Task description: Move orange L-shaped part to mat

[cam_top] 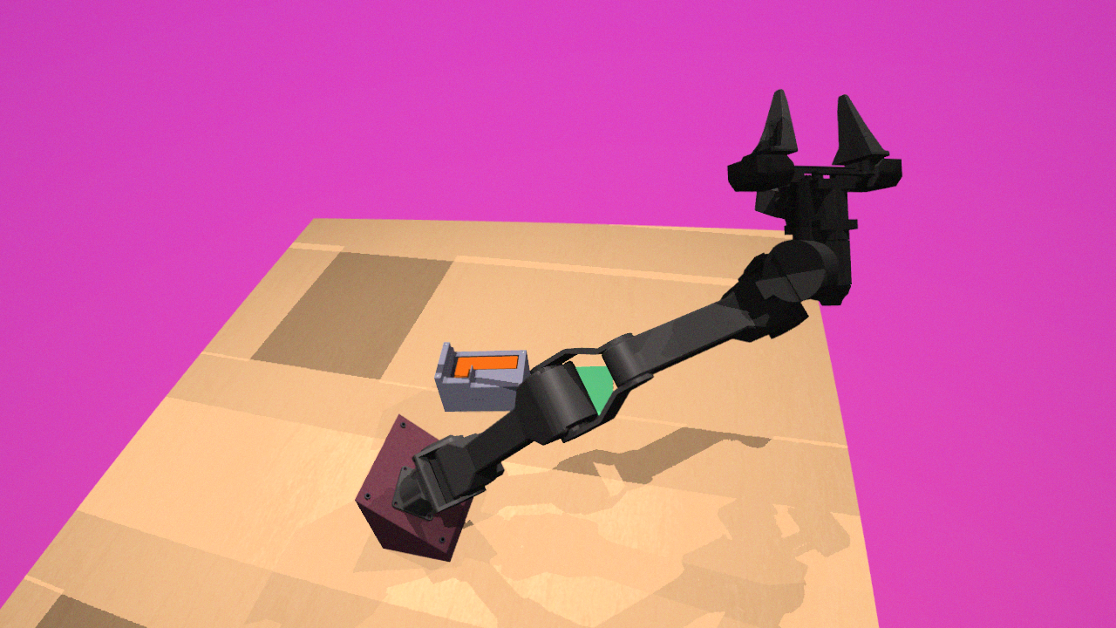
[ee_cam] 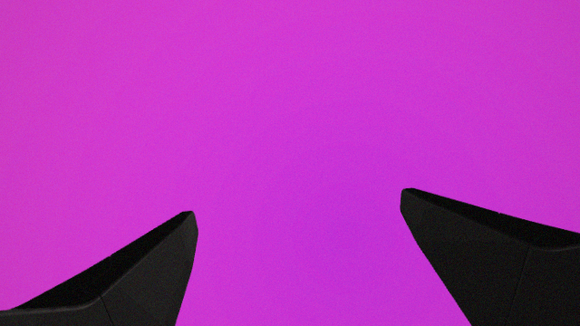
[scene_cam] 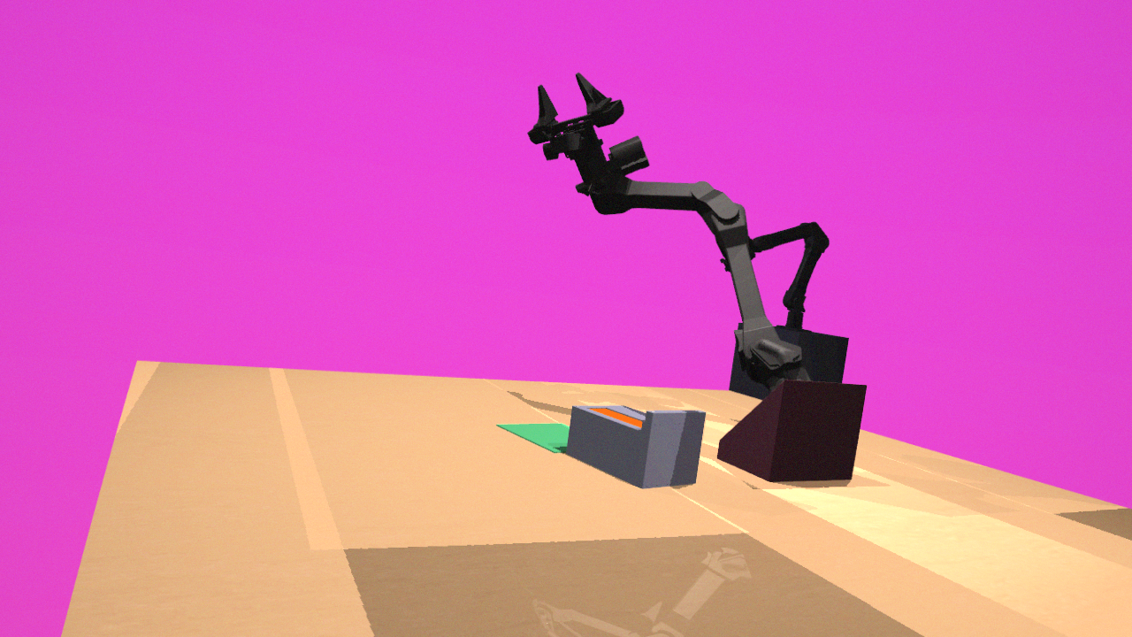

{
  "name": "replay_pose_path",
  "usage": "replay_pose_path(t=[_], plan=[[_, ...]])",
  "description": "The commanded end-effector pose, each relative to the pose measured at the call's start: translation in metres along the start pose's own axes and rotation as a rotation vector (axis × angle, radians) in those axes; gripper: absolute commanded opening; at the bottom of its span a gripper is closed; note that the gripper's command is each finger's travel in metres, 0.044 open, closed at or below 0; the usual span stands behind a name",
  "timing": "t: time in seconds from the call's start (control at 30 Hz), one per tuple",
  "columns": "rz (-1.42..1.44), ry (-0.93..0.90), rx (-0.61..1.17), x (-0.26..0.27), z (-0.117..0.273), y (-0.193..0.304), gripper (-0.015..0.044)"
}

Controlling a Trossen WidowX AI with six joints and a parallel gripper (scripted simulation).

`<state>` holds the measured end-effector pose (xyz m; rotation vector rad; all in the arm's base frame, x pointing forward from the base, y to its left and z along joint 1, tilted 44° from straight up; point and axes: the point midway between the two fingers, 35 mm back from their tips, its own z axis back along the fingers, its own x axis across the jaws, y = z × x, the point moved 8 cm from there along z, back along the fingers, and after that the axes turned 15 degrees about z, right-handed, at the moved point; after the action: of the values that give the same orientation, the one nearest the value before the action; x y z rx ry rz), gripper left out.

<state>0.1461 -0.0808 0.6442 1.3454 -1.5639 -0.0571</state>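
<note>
Gripper (scene_cam: pixel 568 93), released and empty, points skyward; the orange L-shaped part (scene_cam: pixel 618 414) lies far below in the grey tray (scene_cam: pixel 633 447).

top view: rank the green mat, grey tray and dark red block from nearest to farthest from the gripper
The gripper is raised high at the far right, fingers open and pointing up.
1. Green mat: under the arm's forearm, on the gripper's side of the tray.
2. Grey tray: just left of the mat.
3. Dark red block: at the arm's base, lower left.
</note>
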Motion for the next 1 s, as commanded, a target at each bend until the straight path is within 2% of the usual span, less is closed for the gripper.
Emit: replay_pose_path(t=[0.0, 0.1, 0.23, 0.27, 0.43, 0.57, 0.77, 0.97], plan=[[-0.013, -0.010, 0.013, 0.000, -0.001, 0.000, 0.0374], [-0.196, -0.032, 0.047, 0.004, -0.006, -0.016, 0.0295], [-0.741, -0.131, 0.075, 0.018, -0.023, -0.078, 0.0190], [-0.843, -0.155, 0.076, 0.019, -0.026, -0.090, 0.0180], [-1.238, -0.263, 0.084, 0.010, -0.048, -0.147, 0.0180], [-1.615, -0.347, 0.004, -0.017, -0.068, -0.206, 0.0180], [-2.146, -0.635, -0.123, -0.070, -0.089, -0.287, 0.0180], [-2.520, -1.040, -0.276, -0.143, -0.096, -0.349, 0.0180]])
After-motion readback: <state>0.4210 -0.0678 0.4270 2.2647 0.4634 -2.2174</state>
